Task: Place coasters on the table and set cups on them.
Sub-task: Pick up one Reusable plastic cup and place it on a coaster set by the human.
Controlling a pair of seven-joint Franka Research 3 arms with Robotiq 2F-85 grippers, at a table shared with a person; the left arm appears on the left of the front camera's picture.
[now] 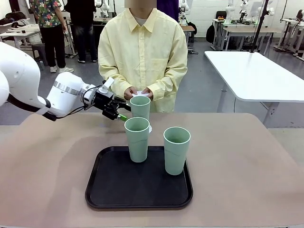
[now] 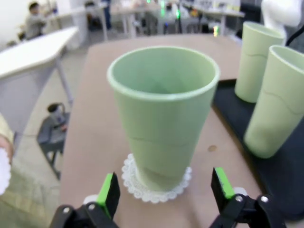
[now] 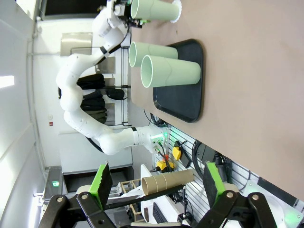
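Far cup, on coaster: flanked by left gripper, wide open, nothing held. Right gripper likewise open, empty. Risk: cup is toppled if clipped by a finger during withdrawal.

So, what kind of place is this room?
Probably a robotics lab: a white robot arm reaches over the table, more work tables stand in a big open hall, and cables lie on a slotted metal base.

Smooth matt green plastic: cups at centre. Thin lacy white paper: coaster at lower centre. Matt, even beige-brown top: table. Black plastic with faint sheen: tray. Glossy white shell: left arm, upper left. Soft yellow cloth: shirt, top centre.
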